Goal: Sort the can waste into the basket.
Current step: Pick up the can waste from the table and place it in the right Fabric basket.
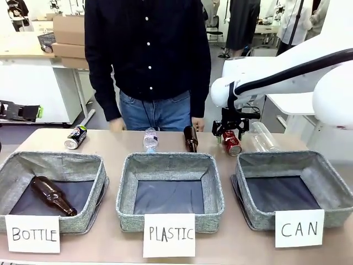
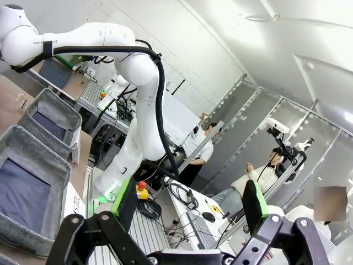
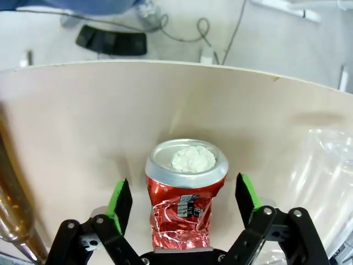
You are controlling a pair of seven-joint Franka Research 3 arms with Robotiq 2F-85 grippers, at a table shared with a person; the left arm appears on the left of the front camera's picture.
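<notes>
BOTTLE basket (image 1: 52, 160) holds 1 brown bottle (image 1: 52, 195); right hand (image 1: 229, 132) spread around red can (image 3: 185, 204).

Red can (image 3: 186, 165), lower end hidden behind the body of the right gripper (image 3: 183, 192); brown bottle (image 3: 11, 215) cut off by the right wrist view's left edge, clear bottle (image 3: 325, 165) by its right edge; black can (image 1: 75, 137), print too small to read; bottle basket (image 1: 60, 159) clipped at the front view's left edge.

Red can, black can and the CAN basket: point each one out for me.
red can (image 3: 177, 220), right wrist view, crumpled side
black can (image 1: 75, 137), front view, middle of its side
CAN basket (image 1: 276, 164), front view, far wall
</notes>
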